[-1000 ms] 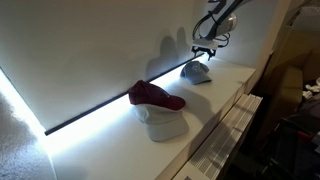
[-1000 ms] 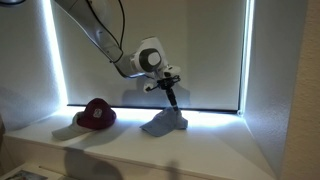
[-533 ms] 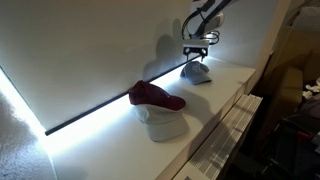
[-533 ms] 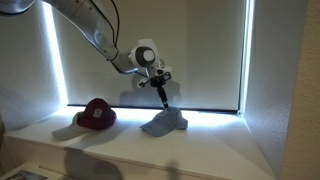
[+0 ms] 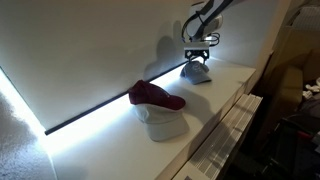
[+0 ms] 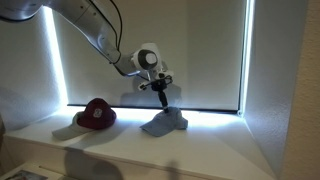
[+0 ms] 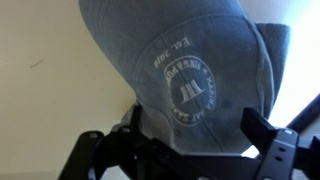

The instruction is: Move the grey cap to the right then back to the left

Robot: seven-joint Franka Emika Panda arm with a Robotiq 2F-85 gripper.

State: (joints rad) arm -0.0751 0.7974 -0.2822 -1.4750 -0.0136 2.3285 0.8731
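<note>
The grey cap lies on the white ledge, near its end by the wall corner; it also shows in an exterior view. In the wrist view the cap fills most of the picture, with a round printed logo facing the camera. My gripper hangs just above the cap's crown, pointing down. In the wrist view the gripper is open, with one dark finger on each side of the cap. I cannot tell whether the fingertips touch the fabric.
A maroon cap rests on a paler whitish cap further along the ledge; the maroon cap shows again in an exterior view. A blind with glowing light strips backs the ledge. The ledge's front edge drops off.
The arm has shifted a little along the ledge toward the maroon cap, staying over the grey cap. The grey cap has not moved.
</note>
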